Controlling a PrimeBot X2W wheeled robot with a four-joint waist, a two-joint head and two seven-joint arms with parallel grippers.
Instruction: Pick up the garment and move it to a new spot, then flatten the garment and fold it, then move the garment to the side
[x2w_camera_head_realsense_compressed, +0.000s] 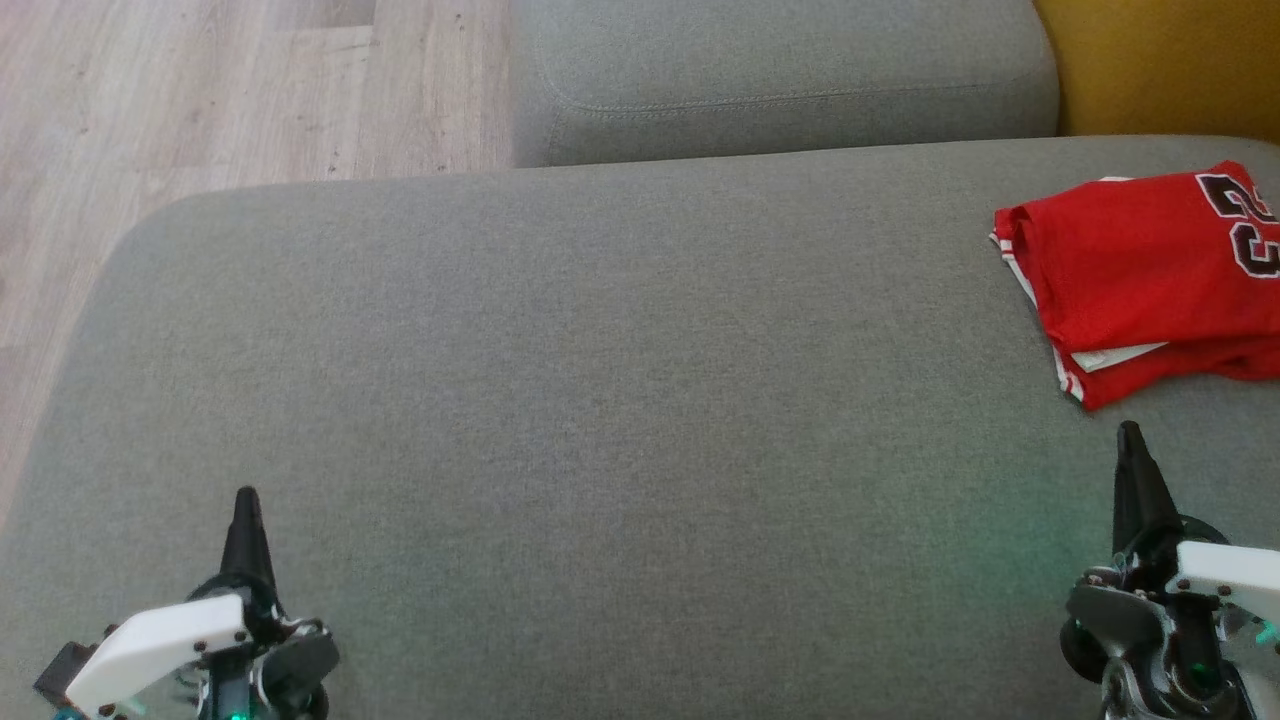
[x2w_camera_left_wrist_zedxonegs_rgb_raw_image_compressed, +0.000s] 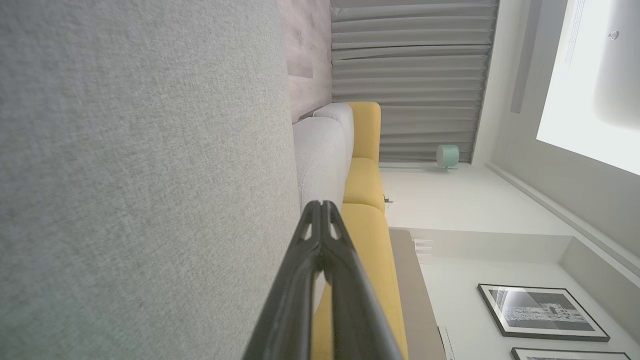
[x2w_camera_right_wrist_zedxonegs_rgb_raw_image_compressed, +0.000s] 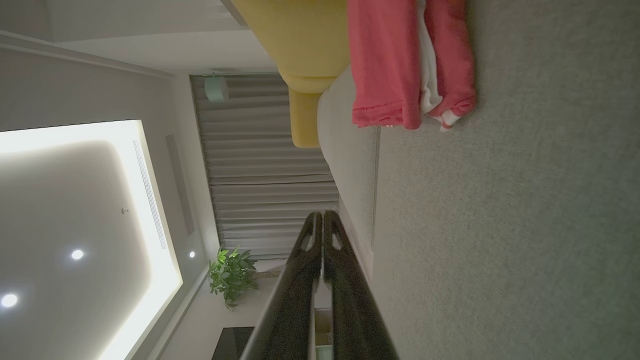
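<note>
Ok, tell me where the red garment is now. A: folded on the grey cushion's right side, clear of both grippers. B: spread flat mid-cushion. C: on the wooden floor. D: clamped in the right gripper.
A: the red garment lies folded at the right of the grey cushion, the shut right gripper short of it, the left gripper far off.

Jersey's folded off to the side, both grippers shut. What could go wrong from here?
1. The right gripper, shut, points at the near hem of the red jersey; any forward move might snag it and undo the fold.
2. The fold looks loose: a white inner layer pokes out at the front, so it may slip open.
</note>
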